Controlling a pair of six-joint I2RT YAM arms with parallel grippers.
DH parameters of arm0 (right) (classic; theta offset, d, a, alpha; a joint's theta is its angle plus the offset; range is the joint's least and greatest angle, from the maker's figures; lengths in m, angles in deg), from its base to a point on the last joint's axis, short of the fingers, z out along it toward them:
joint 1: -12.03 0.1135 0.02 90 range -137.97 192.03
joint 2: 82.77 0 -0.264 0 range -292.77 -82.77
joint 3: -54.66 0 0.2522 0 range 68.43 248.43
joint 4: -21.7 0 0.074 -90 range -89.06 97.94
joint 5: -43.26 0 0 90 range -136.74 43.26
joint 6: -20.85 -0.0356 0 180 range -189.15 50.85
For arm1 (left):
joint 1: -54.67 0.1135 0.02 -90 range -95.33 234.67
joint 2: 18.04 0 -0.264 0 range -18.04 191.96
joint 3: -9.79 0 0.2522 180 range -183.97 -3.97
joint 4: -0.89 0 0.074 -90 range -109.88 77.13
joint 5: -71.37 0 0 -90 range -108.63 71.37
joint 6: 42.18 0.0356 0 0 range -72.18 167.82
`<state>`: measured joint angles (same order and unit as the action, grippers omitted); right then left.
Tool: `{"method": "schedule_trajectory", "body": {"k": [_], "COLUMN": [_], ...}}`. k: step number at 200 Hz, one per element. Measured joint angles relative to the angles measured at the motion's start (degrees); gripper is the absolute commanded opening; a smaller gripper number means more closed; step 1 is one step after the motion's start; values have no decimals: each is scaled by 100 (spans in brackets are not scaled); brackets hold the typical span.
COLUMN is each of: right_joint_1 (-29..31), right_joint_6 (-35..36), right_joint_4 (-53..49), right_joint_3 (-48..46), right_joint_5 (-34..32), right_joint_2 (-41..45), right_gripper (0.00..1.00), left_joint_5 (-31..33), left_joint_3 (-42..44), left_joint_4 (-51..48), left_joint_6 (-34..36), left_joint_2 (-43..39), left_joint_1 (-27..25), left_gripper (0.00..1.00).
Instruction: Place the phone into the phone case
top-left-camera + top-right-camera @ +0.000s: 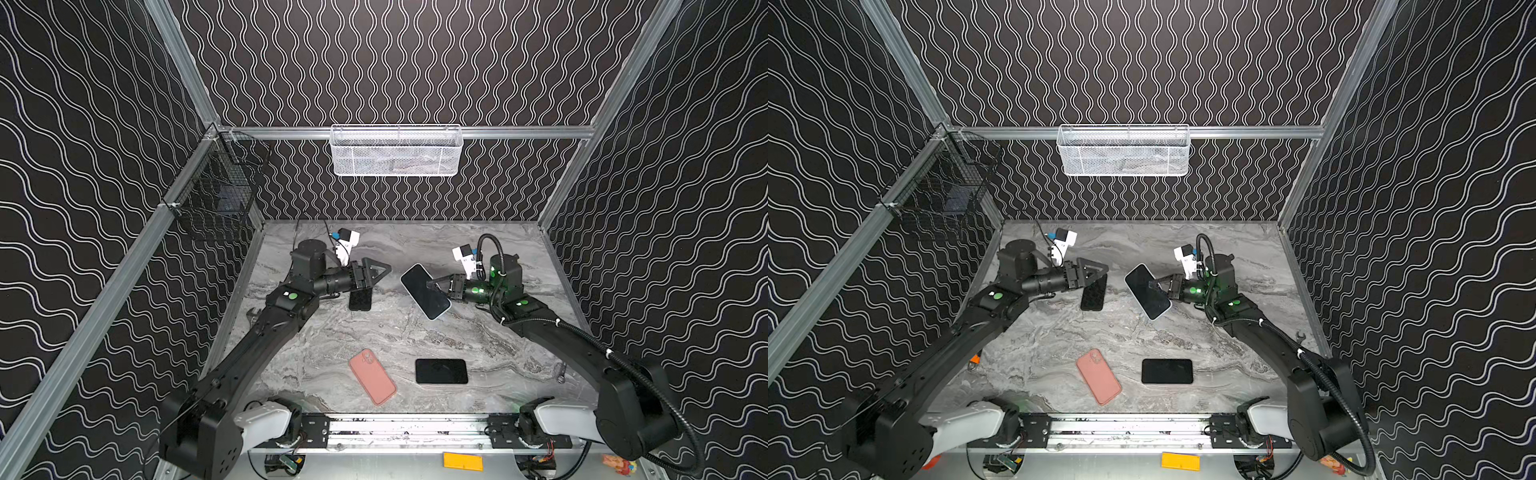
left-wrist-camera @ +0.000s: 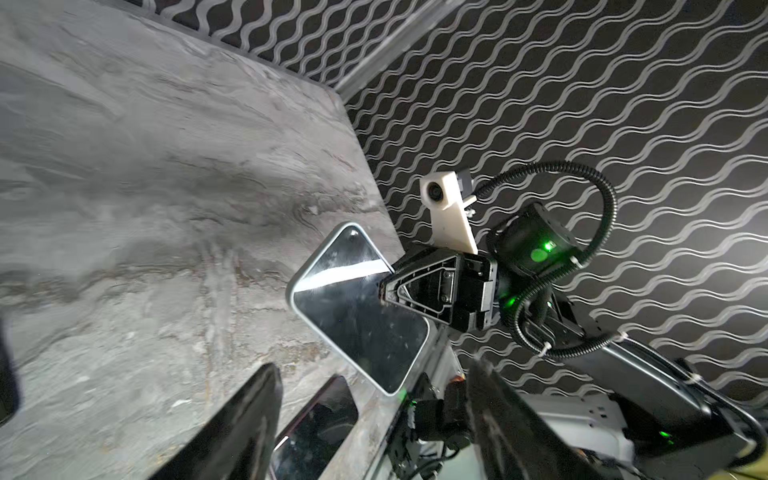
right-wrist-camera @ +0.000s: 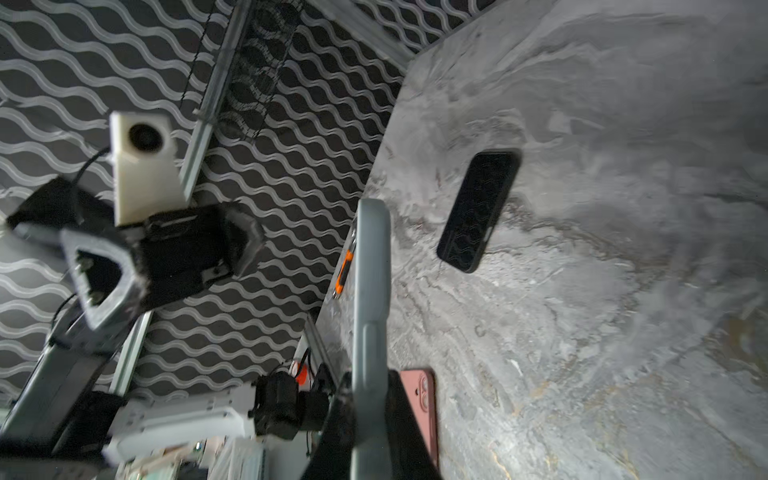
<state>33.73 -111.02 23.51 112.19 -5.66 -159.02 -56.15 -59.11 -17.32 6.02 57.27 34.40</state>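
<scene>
Holding right gripper [image 1: 430, 285]: clamped on the phone [image 1: 417, 277], which is held tilted above the surface [image 1: 395, 332].
Left gripper [image 1: 379, 277]: jaws are spread, nothing is gripped.
Phone case [image 1: 360, 300]: seen just below the left gripper, apart from the phone.

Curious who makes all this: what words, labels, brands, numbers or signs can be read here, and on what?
No text can be read anywhere.
Dark marks on the left arm's white camera mount: too small to read.
Nothing written shows on the phone screen or pink case.
</scene>
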Motion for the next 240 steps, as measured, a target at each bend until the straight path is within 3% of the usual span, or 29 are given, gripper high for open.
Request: {"method": "schedule_trajectory", "body": {"k": [46, 92, 124, 166, 240], "right_joint_1": [448, 616, 695, 796, 820], "right_joint_6": [-664, -859, -841, -800, -826], "right_joint_4": [538, 1091, 1403, 1604, 1980], "right_joint_3": [-87, 374, 756, 1137, 1193], "right_joint_5": [-1801, -2826, -3056, -3136, -3171], "right_joint_2": [-1036, -2295, -2944, -3620, -4035], "right_gripper": [1, 1, 3, 13, 23], "left_joint_5": [907, 1224, 1322, 1373, 1368], "left_joint_3": [238, 424, 437, 439, 439], "left_joint_4": [-498, -800, -966, -1086, -1097], "left_joint_6": [170, 284, 343, 461, 461], "left_joint_2": [-531, -861, -1019, -1034, -986], "left_joint_1": [63, 83, 105, 122, 131], "left_gripper": [75, 75, 75, 75, 75]}}
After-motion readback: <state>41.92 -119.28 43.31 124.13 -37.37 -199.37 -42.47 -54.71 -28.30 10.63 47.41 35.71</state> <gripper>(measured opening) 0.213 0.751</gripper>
